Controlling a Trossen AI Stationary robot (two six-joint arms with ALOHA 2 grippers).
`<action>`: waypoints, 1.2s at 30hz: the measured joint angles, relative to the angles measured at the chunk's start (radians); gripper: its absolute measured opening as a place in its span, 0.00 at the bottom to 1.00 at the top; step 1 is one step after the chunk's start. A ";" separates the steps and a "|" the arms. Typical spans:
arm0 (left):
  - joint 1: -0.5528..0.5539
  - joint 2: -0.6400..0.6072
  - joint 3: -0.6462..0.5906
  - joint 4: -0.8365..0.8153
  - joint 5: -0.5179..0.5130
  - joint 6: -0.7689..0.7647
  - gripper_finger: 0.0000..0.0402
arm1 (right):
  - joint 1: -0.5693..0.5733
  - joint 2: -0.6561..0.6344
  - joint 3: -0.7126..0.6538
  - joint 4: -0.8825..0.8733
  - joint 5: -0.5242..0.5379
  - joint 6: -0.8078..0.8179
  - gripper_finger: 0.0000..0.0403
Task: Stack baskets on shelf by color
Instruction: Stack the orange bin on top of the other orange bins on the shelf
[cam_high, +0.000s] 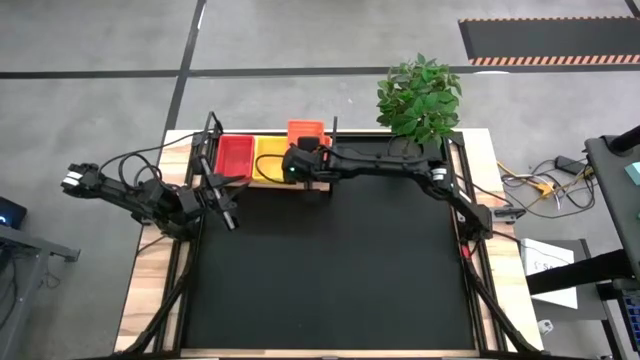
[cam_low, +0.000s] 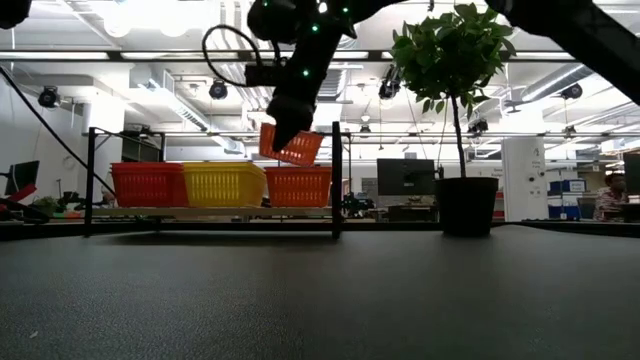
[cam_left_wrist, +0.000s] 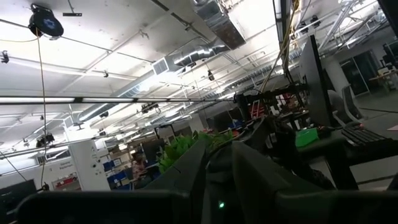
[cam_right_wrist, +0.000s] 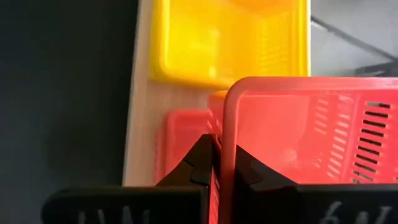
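The light-wood shelf (cam_low: 210, 211) stands at the table's far edge. A pinkish-red basket (cam_low: 148, 184), a yellow basket (cam_low: 224, 184) and an orange basket (cam_low: 298, 186) rest on it side by side on their bases. My right gripper (cam_high: 298, 152) is shut on another orange basket (cam_low: 292, 145), which is tilted in the air above the orange one on the shelf. My left gripper (cam_high: 230, 218) waits, slightly open, over the mat's left edge, in front of the shelf's left end. How many baskets are nested in each pile does not show. My right gripper (cam_right_wrist: 221, 149) pinches the held orange basket's side wall at its rim (cam_right_wrist: 225, 124), one finger inside the basket and one outside. The fingers come from above, pointing down. The basket is lifted clear and hangs tilted below the fingers, over the orange basket (cam_right_wrist: 180, 143) on the shelf.
A potted plant (cam_high: 420, 97) stands at the far right of the table, next to the shelf's right end; its dark pot (cam_low: 466, 205) rests on the mat. The black mat (cam_high: 330, 270) covers the near table. Cables lie on the floor to the right.
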 joint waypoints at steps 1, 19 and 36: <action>0.000 0.000 0.000 0.000 0.000 0.000 0.16 | -0.004 0.004 0.013 -0.021 -0.002 0.000 0.02; 0.000 -0.002 -0.002 0.000 0.000 0.000 0.16 | -0.035 0.003 0.009 -0.089 -0.146 0.062 0.02; 0.000 -0.002 -0.002 0.000 0.000 0.000 0.16 | -0.037 0.000 0.010 -0.098 -0.126 0.125 0.23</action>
